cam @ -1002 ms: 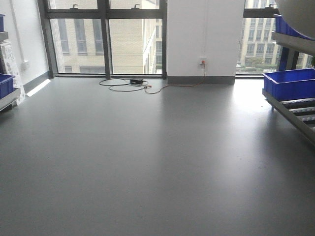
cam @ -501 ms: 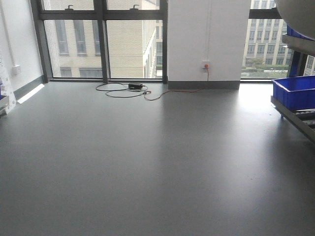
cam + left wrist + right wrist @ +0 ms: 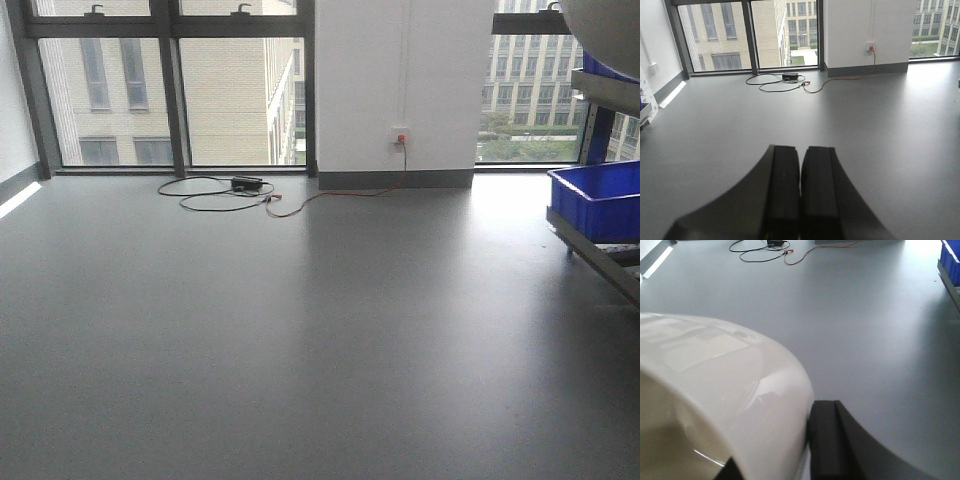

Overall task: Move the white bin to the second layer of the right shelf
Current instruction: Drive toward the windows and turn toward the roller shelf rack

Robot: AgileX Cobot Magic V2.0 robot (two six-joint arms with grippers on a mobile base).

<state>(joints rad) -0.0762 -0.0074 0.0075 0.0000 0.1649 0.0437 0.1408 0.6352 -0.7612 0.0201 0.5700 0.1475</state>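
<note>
Smooth grey floor is carrying a loose coil of black cable and a small black box near the window, with a thin red cable trailing beside them. At the right edge, a stainless steel rack is standing on the floor, its lower visible level holding a blue rectangular plastic crate.

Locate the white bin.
In the right wrist view the white bin fills the lower left, its wall in the right gripper; the front view shows it top right, above the blue crate.
</note>
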